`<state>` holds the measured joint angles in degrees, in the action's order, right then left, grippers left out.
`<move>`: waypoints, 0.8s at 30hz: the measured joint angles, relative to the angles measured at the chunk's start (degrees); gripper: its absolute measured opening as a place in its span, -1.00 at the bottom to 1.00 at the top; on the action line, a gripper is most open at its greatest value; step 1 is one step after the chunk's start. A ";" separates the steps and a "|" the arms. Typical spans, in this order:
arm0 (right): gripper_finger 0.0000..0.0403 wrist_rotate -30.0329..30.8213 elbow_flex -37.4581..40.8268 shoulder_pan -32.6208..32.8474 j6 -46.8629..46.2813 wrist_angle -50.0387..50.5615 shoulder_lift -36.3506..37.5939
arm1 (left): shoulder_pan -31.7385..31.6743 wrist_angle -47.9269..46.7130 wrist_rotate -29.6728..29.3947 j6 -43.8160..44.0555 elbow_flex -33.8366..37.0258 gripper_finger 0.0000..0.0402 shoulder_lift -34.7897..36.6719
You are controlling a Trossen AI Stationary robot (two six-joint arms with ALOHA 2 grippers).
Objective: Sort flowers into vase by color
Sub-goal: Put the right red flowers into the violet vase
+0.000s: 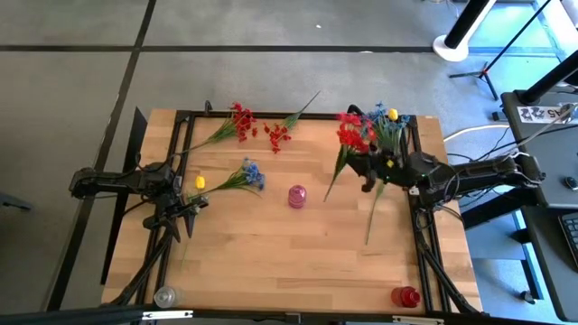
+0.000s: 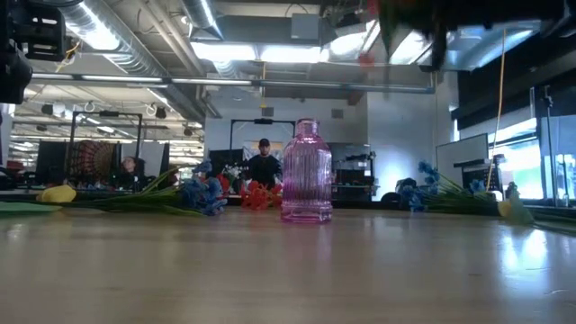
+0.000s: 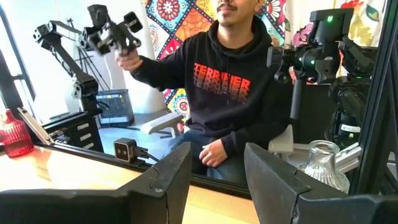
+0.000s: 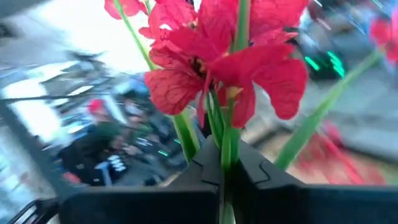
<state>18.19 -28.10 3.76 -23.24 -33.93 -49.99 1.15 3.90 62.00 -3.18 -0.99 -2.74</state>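
Evidently the right gripper [image 4: 222, 163] had its fingers clamped on a red flower's [image 4: 214, 65] stem, lifting it above the table [image 1: 271, 244] for carrying to a vase, while the left gripper [image 3: 214, 171] waited, fingers parted, near the table's left edge.

Pink ribbed glass vase [image 2: 306, 173] stands upright on the wooden table [image 2: 288, 270], centre frame. Left of it lie blue flowers [image 2: 202, 195], green stems running left toward a yellow flower [image 2: 58, 193]. Red flowers [image 2: 259, 196] lie behind, between blue cluster and vase. Right side: more blue flowers [image 2: 425, 189], a yellow bud [image 2: 513, 210]. A person [image 2: 264, 166] shows in the room behind.
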 joint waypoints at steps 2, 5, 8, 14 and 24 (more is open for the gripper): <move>-0.97 -0.81 -0.02 1.21 6.32 -7.59 -2.76 | 0.00 0.00 -0.01 0.01 0.01 -0.28 0.00; -0.93 -0.72 0.04 3.08 12.83 -15.27 -7.85 | 0.02 0.00 0.00 0.00 0.00 -0.28 0.00; -0.93 1.63 -0.94 4.10 17.62 -21.07 -13.66 | 0.00 0.00 0.00 0.00 0.01 -0.28 0.00; -0.95 2.21 -8.11 4.10 23.56 -23.66 -24.32 | 0.00 0.00 0.00 0.00 0.02 -0.28 0.00; -0.95 5.59 -13.92 4.10 25.24 -16.79 -28.25 | 0.00 0.00 0.00 0.00 0.02 -0.28 0.00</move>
<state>23.78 -42.02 7.86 2.00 -50.72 -78.24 1.15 3.90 62.00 -3.18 -0.98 -2.74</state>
